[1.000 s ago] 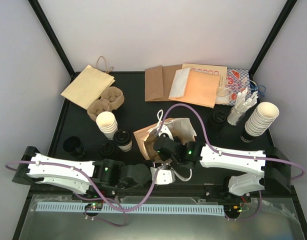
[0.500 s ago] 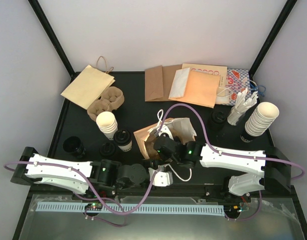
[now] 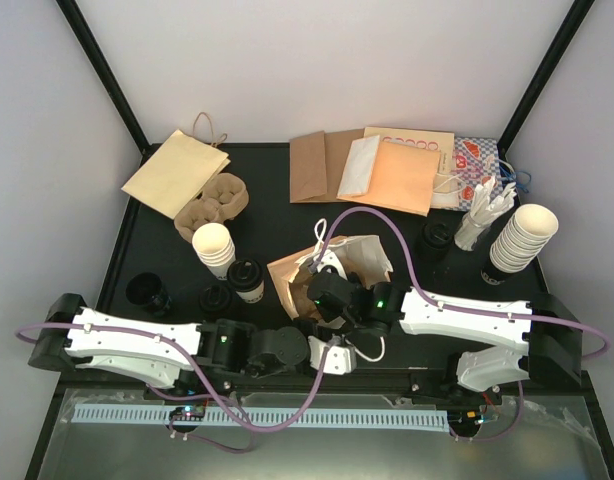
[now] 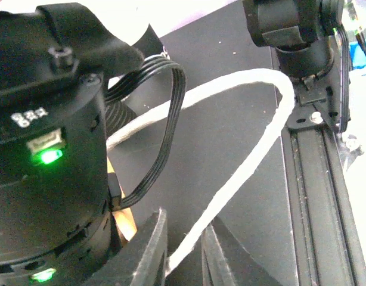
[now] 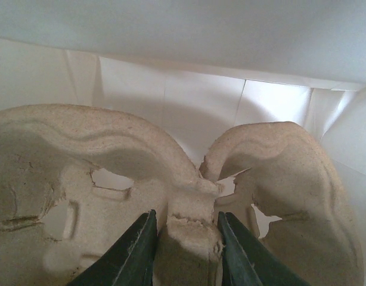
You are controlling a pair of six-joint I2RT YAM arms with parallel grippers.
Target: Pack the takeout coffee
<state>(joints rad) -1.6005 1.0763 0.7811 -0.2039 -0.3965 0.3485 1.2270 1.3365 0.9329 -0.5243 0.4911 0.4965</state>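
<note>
A brown paper bag [image 3: 292, 275] with a white lining lies open in the middle of the table. My right gripper [image 5: 186, 215] reaches inside it and is shut on the centre ridge of a pulp cup carrier [image 5: 81, 155]. My left gripper [image 4: 184, 231], by the front rail, is shut on the bag's white cord handle [image 4: 248, 149], which loops away to the right. One takeout coffee [image 3: 249, 280], cream with a black lid, stands left of the bag. A stack of black lids [image 3: 216, 298] stands beside it. Neither gripper touches them.
A stack of lidless cups [image 3: 214, 246] and a second pulp carrier [image 3: 215, 202] stand back left, with black lids [image 3: 147, 291] near them. Flat bags [image 3: 387, 170] line the back. Another cup stack [image 3: 522, 238] and cutlery [image 3: 484, 215] stand at the right.
The left arm has slid only slightly to the right along the front edge. Its jaws opened and closed again on the cord handle. The right arm has not moved.
</note>
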